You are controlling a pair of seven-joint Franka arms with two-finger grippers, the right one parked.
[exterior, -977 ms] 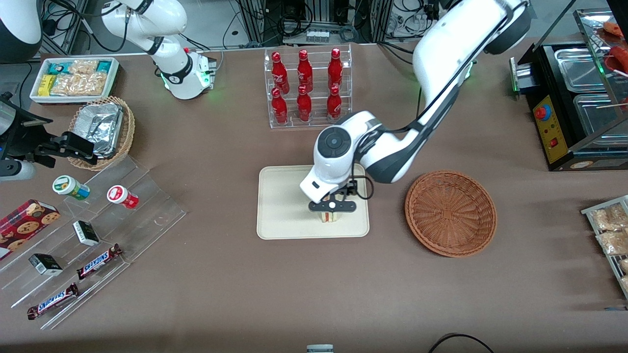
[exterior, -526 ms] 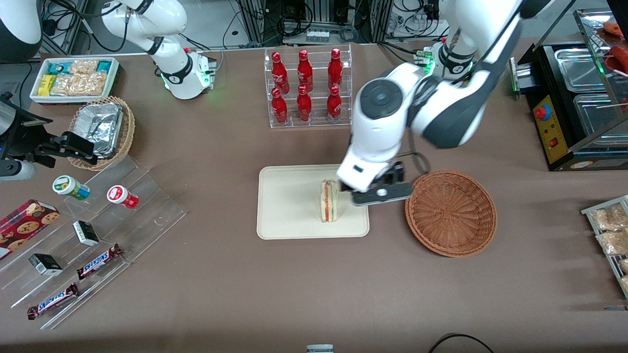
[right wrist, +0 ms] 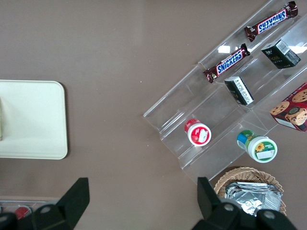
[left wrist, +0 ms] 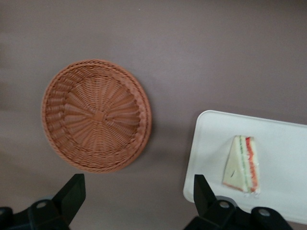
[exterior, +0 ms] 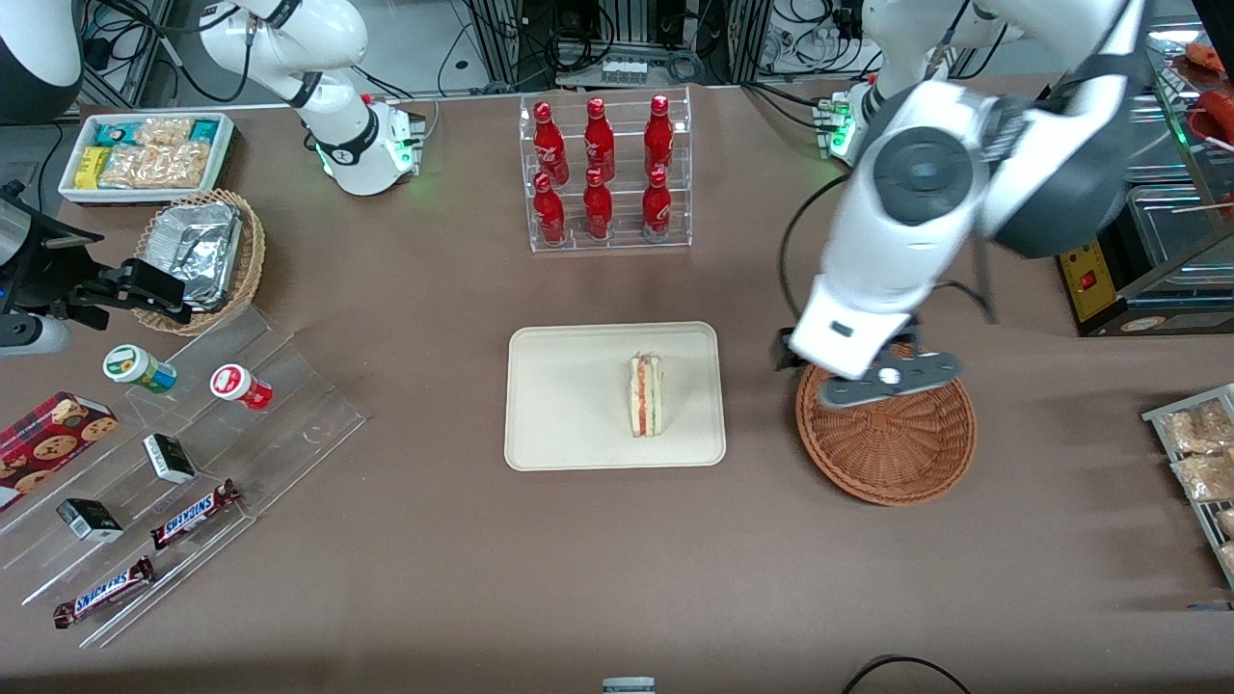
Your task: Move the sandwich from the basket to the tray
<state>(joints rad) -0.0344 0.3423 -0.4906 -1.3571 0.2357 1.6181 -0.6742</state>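
Observation:
The sandwich (exterior: 647, 395) stands on its edge on the cream tray (exterior: 569, 405), its red and green layers showing; the wrist view also holds the sandwich (left wrist: 242, 164) and the tray (left wrist: 278, 139). The reddish-brown basket (exterior: 897, 453) lies empty beside the tray, toward the working arm's end. My left gripper (exterior: 889, 382) hangs high over the basket's rim nearest the tray. In the wrist view the gripper (left wrist: 138, 196) is open, its black fingertips (left wrist: 72, 191) wide apart with only bare table between them, and the basket (left wrist: 96, 115) is seen from above.
A clear rack of red bottles (exterior: 605, 173) stands farther from the camera than the tray. A stepped acrylic shelf with snacks (exterior: 193, 453), a tan foil basket (exterior: 201, 255) and a white bin (exterior: 145, 154) lie toward the parked arm's end. A black warmer (exterior: 1138, 222) stands toward the working arm's end.
The gripper was down on the sandwich on the tray a second ago. It let go, rose and swung sideways to above the basket. The sandwich stays on the tray.

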